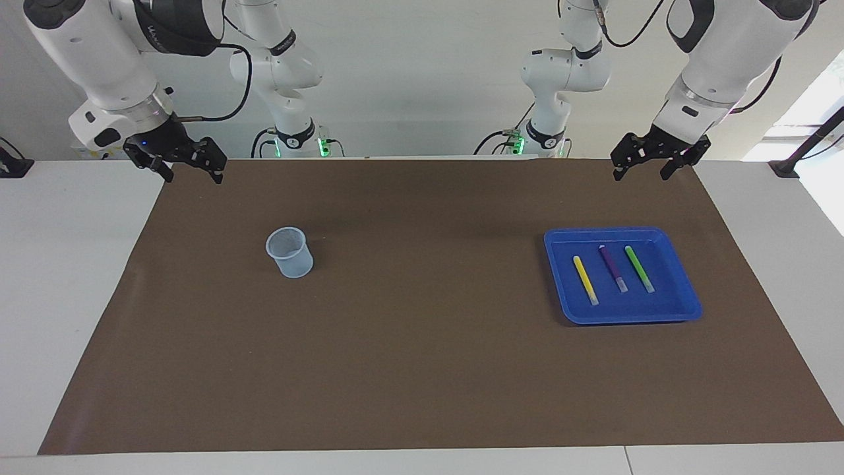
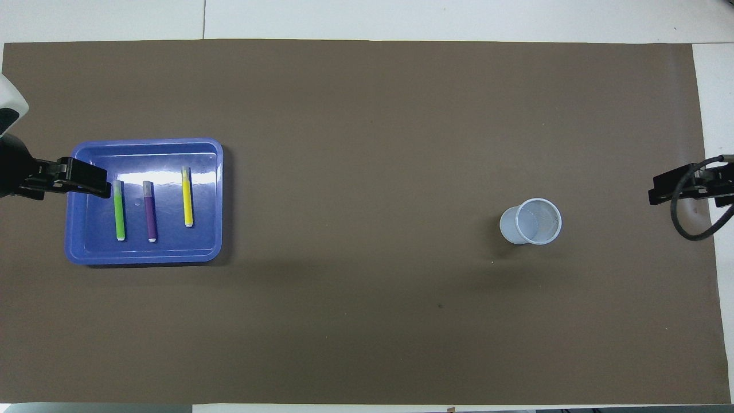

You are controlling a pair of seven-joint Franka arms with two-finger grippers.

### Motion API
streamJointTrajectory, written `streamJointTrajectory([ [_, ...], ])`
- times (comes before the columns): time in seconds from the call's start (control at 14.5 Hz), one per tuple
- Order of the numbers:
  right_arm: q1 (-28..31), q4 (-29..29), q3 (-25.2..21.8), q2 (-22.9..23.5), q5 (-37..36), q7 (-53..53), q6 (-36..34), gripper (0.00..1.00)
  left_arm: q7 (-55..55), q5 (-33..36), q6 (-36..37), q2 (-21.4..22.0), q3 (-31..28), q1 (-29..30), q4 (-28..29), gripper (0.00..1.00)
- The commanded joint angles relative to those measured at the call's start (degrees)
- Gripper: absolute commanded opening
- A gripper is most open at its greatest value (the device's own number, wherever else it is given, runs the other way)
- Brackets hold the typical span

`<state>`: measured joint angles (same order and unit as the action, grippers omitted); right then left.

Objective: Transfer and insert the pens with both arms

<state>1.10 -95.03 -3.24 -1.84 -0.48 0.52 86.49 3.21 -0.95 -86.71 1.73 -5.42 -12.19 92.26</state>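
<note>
A: Where are the pens?

B: All three lie in the blue tray [image 1: 686, 290], toward the left arm's end of the counter [image 1: 422, 462]. The yellow pen [image 1: 585, 280] is on the side toward the middle of the counter, the purple pen [image 1: 612, 268] is in the middle, and the green pen [image 1: 639, 268] is on the side toward the counter's end. They lie side by side, apart from one another, roughly parallel.

A: Which way do they point?

B: Lengthwise away from the robots, with the pale cap ends at the ends farther from the robots.

A: And the tray stands on what?

B: On a brown mat [image 1: 422, 369] that covers most of the counter.

A: Anything else on the mat?

B: A pale translucent cup [image 1: 289, 252], upright with its mouth open, toward the right arm's end, well apart from the tray.

A: What about the left tool?

B: The left tool [image 1: 649, 167] hangs in the air high above the tray, touching nothing. Its fingers are spread and nothing is between them. In the overhead view it overlaps the tray's edge, yet the facing view shows it well above the tray.

A: And the right tool?

B: The right tool [image 1: 193, 173] hangs over the mat toward its own end of the counter, well apart from the cup. Its fingers are spread too, with nothing in them.
</note>
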Motion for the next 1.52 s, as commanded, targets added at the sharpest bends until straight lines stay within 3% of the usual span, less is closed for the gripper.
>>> streamJointTrajectory([
  [0.0,0.40,-0.69,0.16,-0.89,1.01,1.06,0.35,1.00,0.21,0.16,-0.13,1.08,0.32,0.59,0.91,1.00],
  [0.69,0.22,-0.69,0.25,-1.06,1.01,1.68,-0.53,1.00,0.21,0.16,-0.13,1.08,0.32,0.59,0.91,1.00],
  [1.45,0.22,-0.60,3.32,-3.17,1.88,2.73,-3.77,1.00,0.21,0.16,-0.13,1.08,0.32,0.59,0.91,1.00],
])
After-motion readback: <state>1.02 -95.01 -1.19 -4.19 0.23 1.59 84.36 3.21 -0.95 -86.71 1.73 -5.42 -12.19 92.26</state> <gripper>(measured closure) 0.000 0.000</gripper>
